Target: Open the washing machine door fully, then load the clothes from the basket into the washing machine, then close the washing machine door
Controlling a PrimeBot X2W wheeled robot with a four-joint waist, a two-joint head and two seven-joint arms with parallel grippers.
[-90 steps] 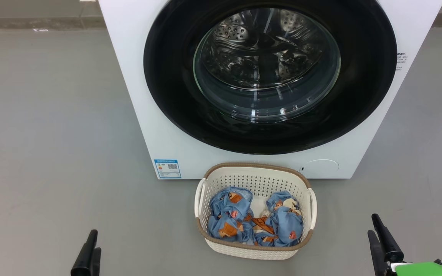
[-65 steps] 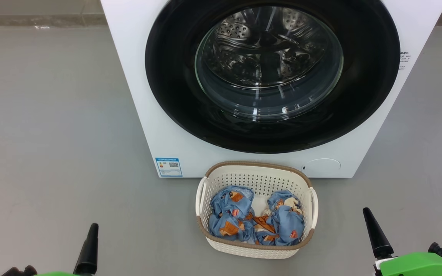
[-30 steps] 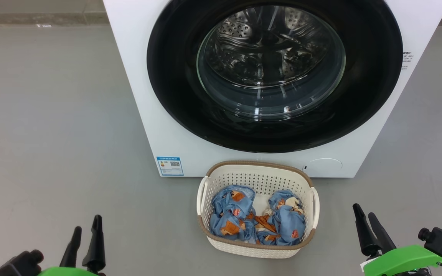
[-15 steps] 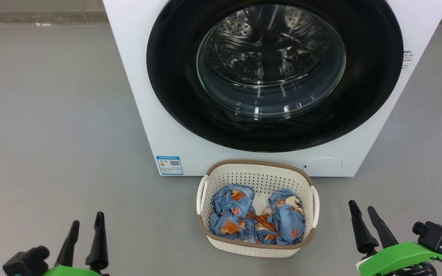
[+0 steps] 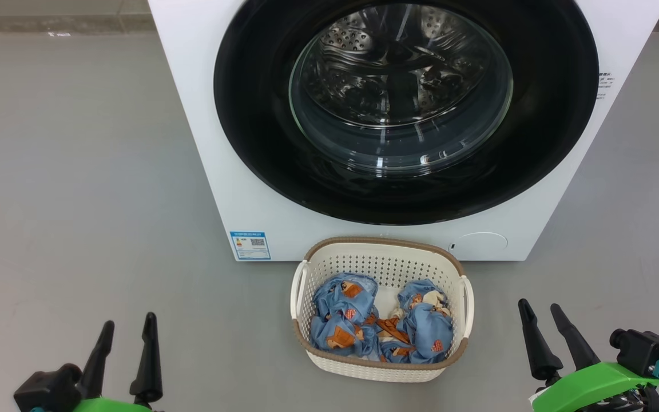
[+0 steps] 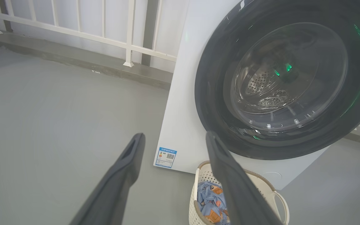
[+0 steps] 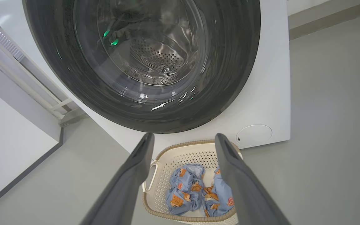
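Over grey floor [image 5: 78, 171], held left gripper [image 5: 128, 319] and right gripper [image 5: 539, 304] wide, empty before the washing machine [image 5: 203, 114] — needed its unopened door [image 5: 249, 114] hooked at the rim.

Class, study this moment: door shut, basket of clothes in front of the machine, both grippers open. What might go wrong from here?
1. The basket stands close under the washing machine door; a reach for the door might knock the basket.
2. The door's rim looks smooth and glossy, so a grip may slip.
3. The clothes lie crumpled together; one grab may drag several out and drop some.
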